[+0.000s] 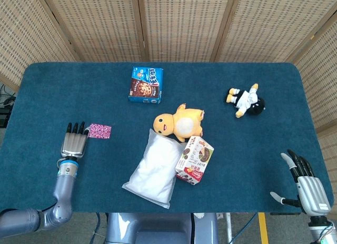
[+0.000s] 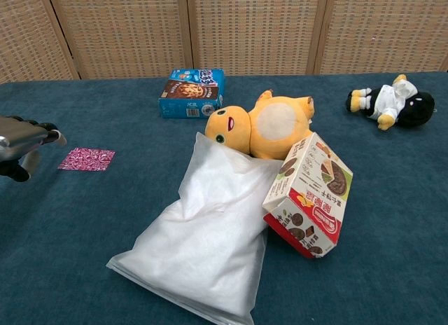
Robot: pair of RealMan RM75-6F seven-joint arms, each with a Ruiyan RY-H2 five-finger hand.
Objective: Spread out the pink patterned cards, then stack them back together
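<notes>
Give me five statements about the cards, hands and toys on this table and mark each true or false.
1. The pink cards lie in one stack. True.
2. The left hand holds the cards. False: it is beside them, holding nothing.
3. The yellow plush lies partly under the white bag. True.
4. The right hand grips the black plush. False: it is far from it, open.
5. The blue box lies on the bag. False: it lies apart, further back.

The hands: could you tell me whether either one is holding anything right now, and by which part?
Nothing is held. The left hand is beside the cards, empty; the right hand is open.
</notes>
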